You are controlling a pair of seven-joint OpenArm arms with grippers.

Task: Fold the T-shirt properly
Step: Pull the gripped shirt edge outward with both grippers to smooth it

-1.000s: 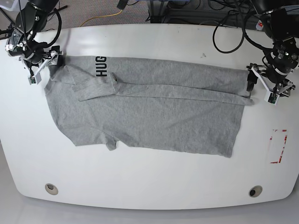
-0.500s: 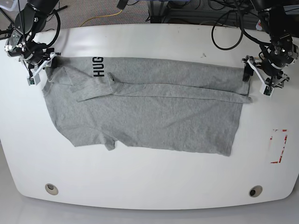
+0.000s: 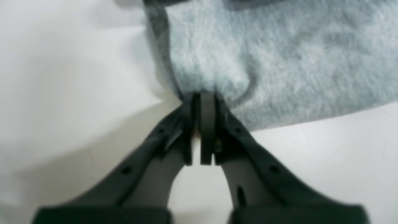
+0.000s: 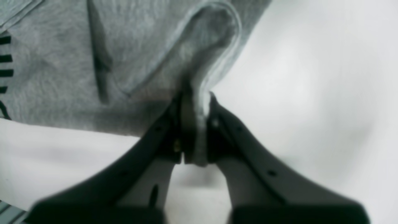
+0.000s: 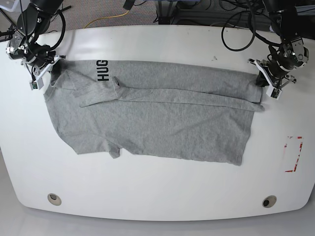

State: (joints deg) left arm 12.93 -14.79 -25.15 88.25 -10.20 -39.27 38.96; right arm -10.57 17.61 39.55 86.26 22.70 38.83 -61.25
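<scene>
The grey T-shirt (image 5: 157,115) lies flat on the white desk (image 5: 157,191), long axis from 9 to 3 o'clock. The left tool (image 3: 203,96) and right tool (image 4: 194,102) each pinch its upper corners.

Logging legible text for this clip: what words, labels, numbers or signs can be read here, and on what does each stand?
"HUG": black block capitals on the grey T-shirt, printed near its far edge, reading sideways in the base view; the fold may hide more letters.
Black strokes at the left edge of the right wrist view: the same print, too cropped and blurred to read.
Red-edged marking on the white table: no readable text.
</scene>
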